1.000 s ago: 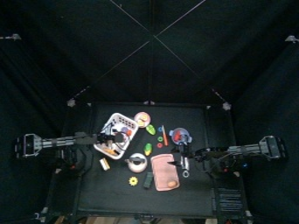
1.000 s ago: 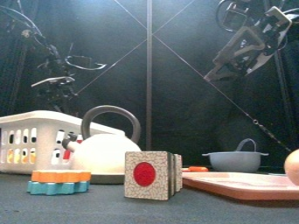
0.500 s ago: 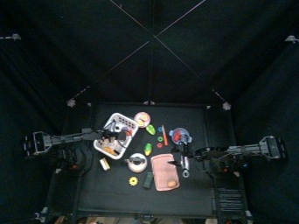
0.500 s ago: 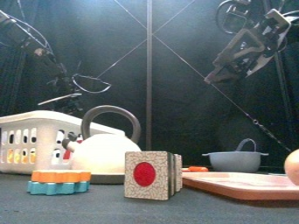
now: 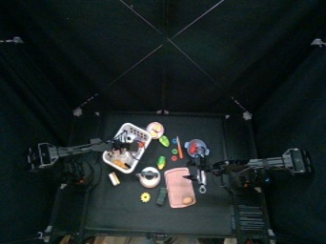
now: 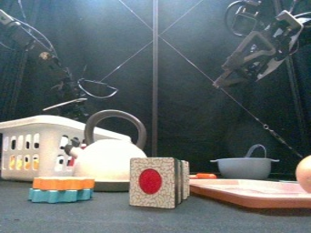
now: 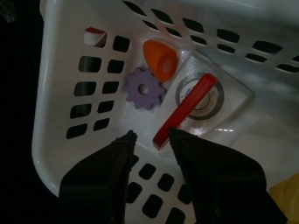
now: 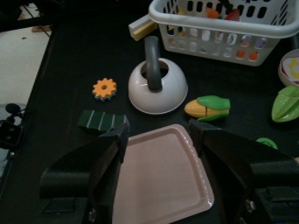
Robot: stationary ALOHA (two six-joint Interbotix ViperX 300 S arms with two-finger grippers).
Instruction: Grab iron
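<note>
The iron [image 7: 190, 107] is white with a red handle and lies inside the white basket [image 7: 82, 96]. An orange piece [image 7: 163, 59] and a purple gear [image 7: 143, 86] lie beside it. My left gripper [image 7: 156, 140] is open and hangs over the basket, just short of the iron's handle and apart from it. In the top view it [image 5: 112, 147] is over the basket [image 5: 129, 145]. In the front view it [image 6: 97, 88] hangs above the basket [image 6: 36, 146]. My right gripper [image 8: 158, 131] is open and empty, held high [image 6: 249, 50] at the right.
A white kettle [image 6: 109, 157] stands beside the basket. A block with a red dot [image 6: 158, 180] stands in front. A pink tray [image 6: 255, 191] and a grey pot [image 6: 243, 166] are at the right. An orange gear [image 6: 64, 184] lies at the front left.
My left gripper has moved right and down over the basket in the first half second, then held almost still. The right arm has not moved.
</note>
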